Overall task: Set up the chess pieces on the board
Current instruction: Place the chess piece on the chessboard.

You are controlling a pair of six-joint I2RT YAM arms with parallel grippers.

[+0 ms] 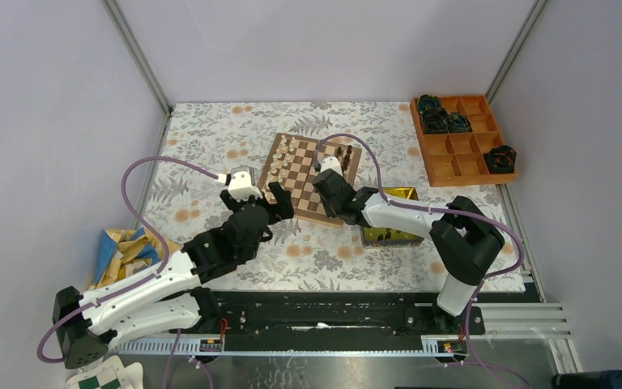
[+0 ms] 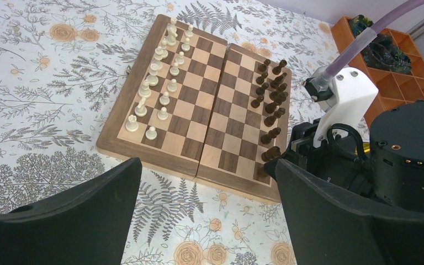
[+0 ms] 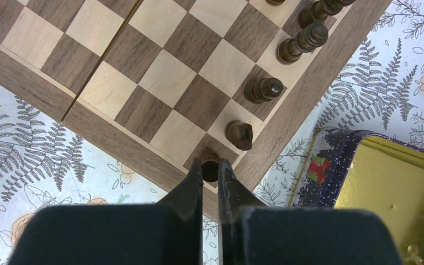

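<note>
Right gripper (image 3: 210, 178) clenched on a dark piece (image 3: 210, 164) at the board's (image 2: 210, 110) near right corner; left gripper (image 2: 207, 165) released, jaws spread wide.
Board sits mid-table (image 2: 33, 83), toward the far edge. Cream pieces (image 2: 160, 83) stand in two rows along the board's left edge, dark pieces (image 2: 270, 94) along its right edge. Left gripper hangs over the table just off the board's near edge, holding nothing. Yellow tin (image 3: 392, 182) lies on the table just beside the board's near right corner.

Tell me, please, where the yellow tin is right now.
In the top view, the yellow tin lies beside the near right corner of the board, partly under the right arm.
</note>
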